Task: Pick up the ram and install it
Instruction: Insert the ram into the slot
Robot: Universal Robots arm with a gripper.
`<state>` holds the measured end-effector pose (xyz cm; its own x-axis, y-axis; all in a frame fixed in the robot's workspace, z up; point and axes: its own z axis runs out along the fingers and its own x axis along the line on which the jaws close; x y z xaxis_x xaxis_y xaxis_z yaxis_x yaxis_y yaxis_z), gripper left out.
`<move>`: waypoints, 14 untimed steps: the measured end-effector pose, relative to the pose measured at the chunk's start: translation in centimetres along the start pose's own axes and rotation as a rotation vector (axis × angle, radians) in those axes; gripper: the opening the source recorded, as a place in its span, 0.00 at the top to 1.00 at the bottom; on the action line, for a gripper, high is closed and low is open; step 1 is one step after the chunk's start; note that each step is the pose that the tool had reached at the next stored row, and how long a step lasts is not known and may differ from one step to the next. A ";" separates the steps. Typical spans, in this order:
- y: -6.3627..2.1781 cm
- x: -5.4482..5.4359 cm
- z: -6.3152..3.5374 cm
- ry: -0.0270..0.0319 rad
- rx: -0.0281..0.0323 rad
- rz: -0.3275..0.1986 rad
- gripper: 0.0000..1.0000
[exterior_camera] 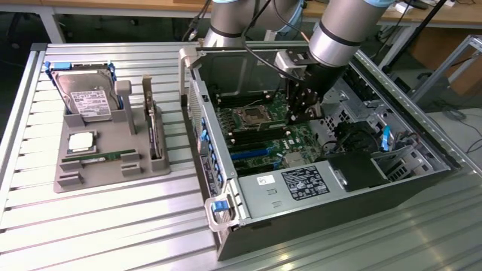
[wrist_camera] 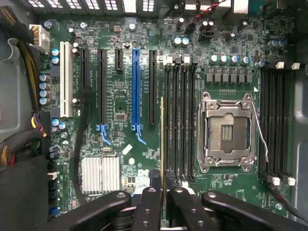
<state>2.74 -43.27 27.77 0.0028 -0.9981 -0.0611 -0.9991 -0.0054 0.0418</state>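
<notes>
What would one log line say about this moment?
hand: shut on memory stick | place: inside open computer case, over the circuit board | stick: edge-on beside the black memory slots | seated: cannot tell

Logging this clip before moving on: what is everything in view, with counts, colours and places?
computer case: one, black, open, on the table.
motherboard: one, green, inside the case.
processor socket: one, silver, empty, on the motherboard.
ram: one, green, edge-on in the tool, by the memory slots.
second ram stick: one, green, in the grey parts holder.
hard drive: one, silver, upright in the holder.
processor chip: one, silver, in the holder.
expansion card: one, upright in the holder.
table: one, slatted metal.
tool: one, black, shut on the ram.
</notes>
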 end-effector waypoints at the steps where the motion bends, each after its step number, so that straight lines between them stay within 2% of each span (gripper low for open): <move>1: 0.38 0.0 0.06 -0.0002 0.0000 0.000 0.87; 4: 1.63 0.0 0.18 0.0000 -0.0001 0.000 0.87; 7: 2.47 0.0 0.40 -0.0004 0.0001 0.000 0.87; 13: 2.74 -0.3 0.91 -0.0005 0.0010 0.017 0.87; 14: 2.79 -0.9 1.11 0.0035 0.0011 0.017 0.87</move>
<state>-0.10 -42.36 26.83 -0.0144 -0.9983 -0.0569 -0.9991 0.0121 0.0417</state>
